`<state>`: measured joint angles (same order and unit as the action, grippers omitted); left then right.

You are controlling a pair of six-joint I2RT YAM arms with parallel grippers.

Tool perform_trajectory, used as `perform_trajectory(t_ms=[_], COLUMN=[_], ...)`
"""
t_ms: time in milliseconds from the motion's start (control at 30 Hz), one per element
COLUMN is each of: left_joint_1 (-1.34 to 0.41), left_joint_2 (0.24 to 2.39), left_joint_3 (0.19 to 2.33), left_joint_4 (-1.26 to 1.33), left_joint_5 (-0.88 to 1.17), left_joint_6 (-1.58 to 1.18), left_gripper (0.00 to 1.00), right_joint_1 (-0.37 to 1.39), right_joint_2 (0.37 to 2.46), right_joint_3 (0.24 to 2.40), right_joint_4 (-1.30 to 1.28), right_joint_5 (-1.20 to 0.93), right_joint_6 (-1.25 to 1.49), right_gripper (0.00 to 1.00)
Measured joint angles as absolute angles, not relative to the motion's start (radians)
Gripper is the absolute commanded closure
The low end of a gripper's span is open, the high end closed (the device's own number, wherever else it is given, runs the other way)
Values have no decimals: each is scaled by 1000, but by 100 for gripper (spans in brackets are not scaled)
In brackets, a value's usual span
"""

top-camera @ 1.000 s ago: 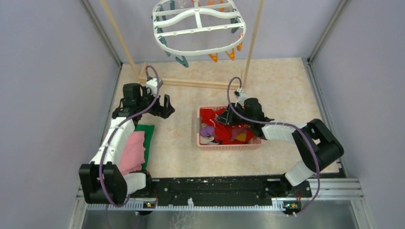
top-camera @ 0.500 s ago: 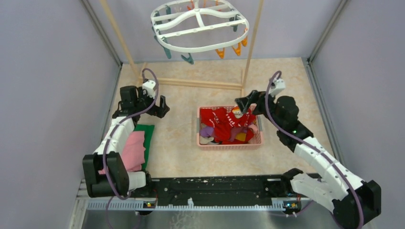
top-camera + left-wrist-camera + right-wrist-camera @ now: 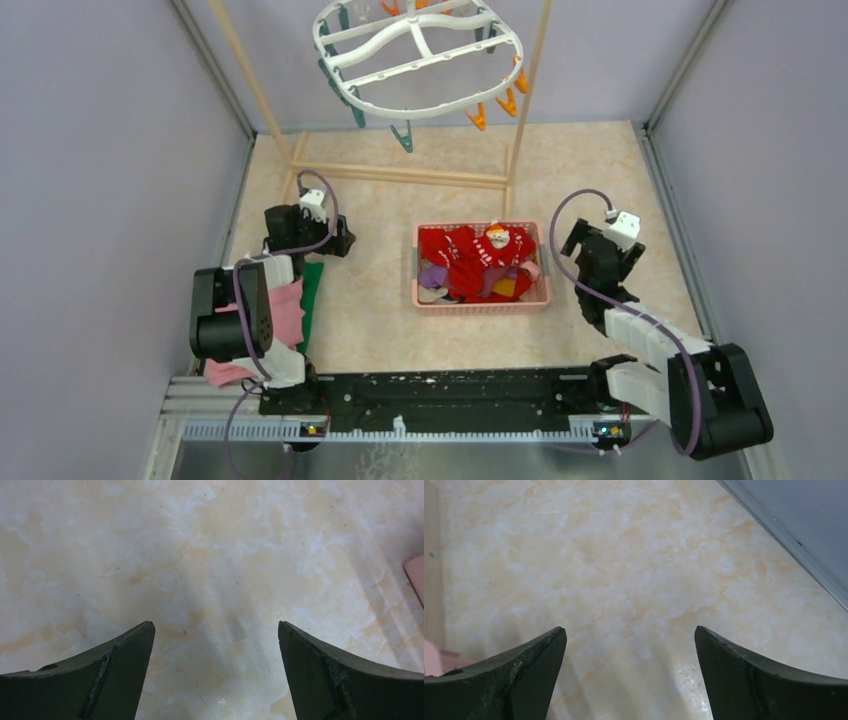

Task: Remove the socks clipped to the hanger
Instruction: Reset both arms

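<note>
The white oval hanger [image 3: 418, 60] hangs at the top of the overhead view, its orange and teal clips [image 3: 402, 136] dangling with no socks on them. The socks [image 3: 470, 262], mostly red with purple and pink among them, lie piled in the pink basket [image 3: 480, 306]. My left gripper [image 3: 338, 240] is low over the table left of the basket, open and holding nothing [image 3: 216, 630]. To the right of the basket, my right gripper [image 3: 592, 243] is also open, with only bare table between its fingers [image 3: 630, 632].
A wooden pole frame [image 3: 527, 90] holds the hanger, and its base rail [image 3: 410, 176] crosses the table behind the basket. Folded pink [image 3: 285, 305] and green [image 3: 312, 290] cloths lie beside the left arm. Grey walls enclose the table on three sides. The basket's corner [image 3: 416, 575] shows at the left wrist view's right edge.
My right gripper left the basket, swung back to the right and opened; the red sock stays in the basket. The left arm folded back slightly. The hanger swayed.
</note>
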<state>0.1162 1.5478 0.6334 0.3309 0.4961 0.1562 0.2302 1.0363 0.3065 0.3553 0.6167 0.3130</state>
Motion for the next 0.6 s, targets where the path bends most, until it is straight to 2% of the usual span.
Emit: perform_trajectory(t_ms=[167,300,467,600], left_joint_1=[117,117,115,98], left_joint_2=[1566,1600,1574,1552], left_joint_3=[509,474,378,272], left_joint_4=[596,708,880,1011], left_joint_5=[534,551,555,511], left_joint_6=[121,107,106,104], left_gripper=[1,1,1,1], right_joint_1=[223,207,185,178], right_joint_2=[1166,1261,1343,1409], right_joint_3=[253,219,141,106], right_joint_4=[607,794,1056,1195], right_joint_5=[704,715,690,591], right_joint_6=[235,167,87,28], right_gripper=[1,1,1,1])
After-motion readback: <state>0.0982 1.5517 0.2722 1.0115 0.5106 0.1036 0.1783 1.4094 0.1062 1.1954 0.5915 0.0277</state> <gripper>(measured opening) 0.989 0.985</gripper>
